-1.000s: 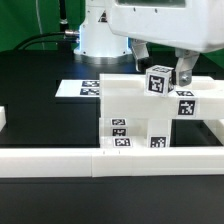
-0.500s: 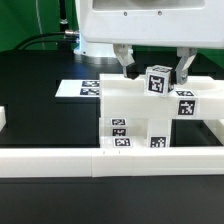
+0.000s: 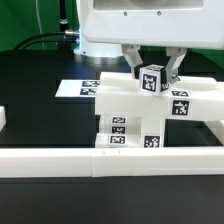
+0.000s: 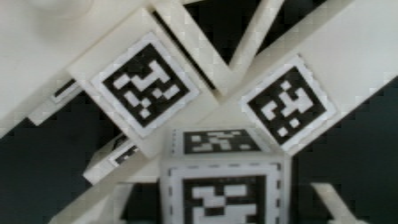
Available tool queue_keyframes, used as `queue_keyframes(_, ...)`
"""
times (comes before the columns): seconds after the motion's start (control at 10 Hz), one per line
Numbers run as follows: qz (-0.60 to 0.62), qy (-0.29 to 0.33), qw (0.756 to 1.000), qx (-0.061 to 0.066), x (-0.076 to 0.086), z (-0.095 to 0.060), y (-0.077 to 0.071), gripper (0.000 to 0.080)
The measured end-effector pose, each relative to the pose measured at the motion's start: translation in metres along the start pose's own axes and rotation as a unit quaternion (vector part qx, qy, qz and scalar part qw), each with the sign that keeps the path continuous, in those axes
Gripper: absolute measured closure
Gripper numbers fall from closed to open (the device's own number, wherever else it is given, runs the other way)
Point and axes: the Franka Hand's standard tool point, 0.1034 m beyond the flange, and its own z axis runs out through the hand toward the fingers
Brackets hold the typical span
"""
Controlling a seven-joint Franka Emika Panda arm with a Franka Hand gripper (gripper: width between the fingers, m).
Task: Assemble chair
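End effector (image 3: 151, 64) has shifted toward the exterior view's left since a second ago, and the glossy white blocky plastic chair assembly (image 3: 135, 105) moved slightly with it. Fingers (image 3: 133, 60) now straddle the short white tagged post (image 3: 151, 78) at the chair's top, closed on it. Post stands upright, tag facing the camera. Chair's long axis runs across the exterior view, square black-and-white tags on its front faces. It sits on the black worktop (image 3: 40, 115), just behind the long low white border rail (image 3: 60, 160). Flat marker board (image 3: 78, 88) lies behind it. Wrist view: post top (image 4: 222, 140) with tagged slanted frames (image 4: 146, 85).
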Motion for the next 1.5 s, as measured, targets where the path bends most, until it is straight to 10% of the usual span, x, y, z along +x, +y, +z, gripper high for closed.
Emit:
queue_keyframes(0.8, 0.320, 0.011, 0.947, 0.013, -0.0009, 0.0000, 0.0019, 0.0515)
queue_keyframes(1.2, 0.541, 0.006, 0.839, 0.059, 0.0006, 0.0003, 0.0030, 0.0515)
queue_keyframes(1.5, 0.625, -0.003, 0.778, 0.059, 0.0000, -0.0001, 0.0021, 0.0515)
